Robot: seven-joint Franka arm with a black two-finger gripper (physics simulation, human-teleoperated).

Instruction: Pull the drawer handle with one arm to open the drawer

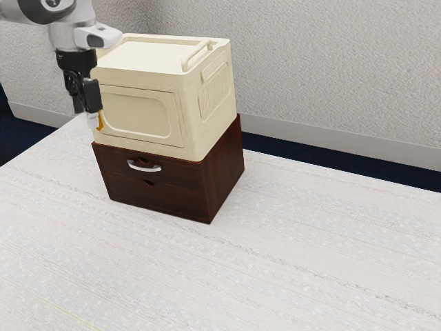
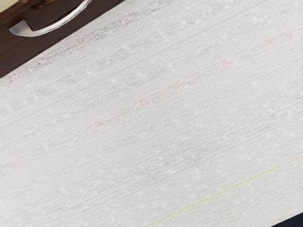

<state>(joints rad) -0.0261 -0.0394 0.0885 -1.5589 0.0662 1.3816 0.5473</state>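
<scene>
Gripper (image 1: 95, 121) seen against the cream storage box (image 1: 138, 116); jaw spread, can't tell. Silver handle (image 1: 145, 167) apart from it, on shut upper drawer (image 1: 180, 174). Tabletop (image 1: 303, 255) runs past dark chest (image 1: 224, 169). Wrist view crops handle's end.

On my feed, the cabinet (image 1: 224, 172) stands on the counter (image 1: 275, 262) near the far edge, toward the corner at the exterior view's left. The box (image 1: 141, 114) rests on it; the handle (image 1: 145, 167) is on the upper drawer's front.
</scene>
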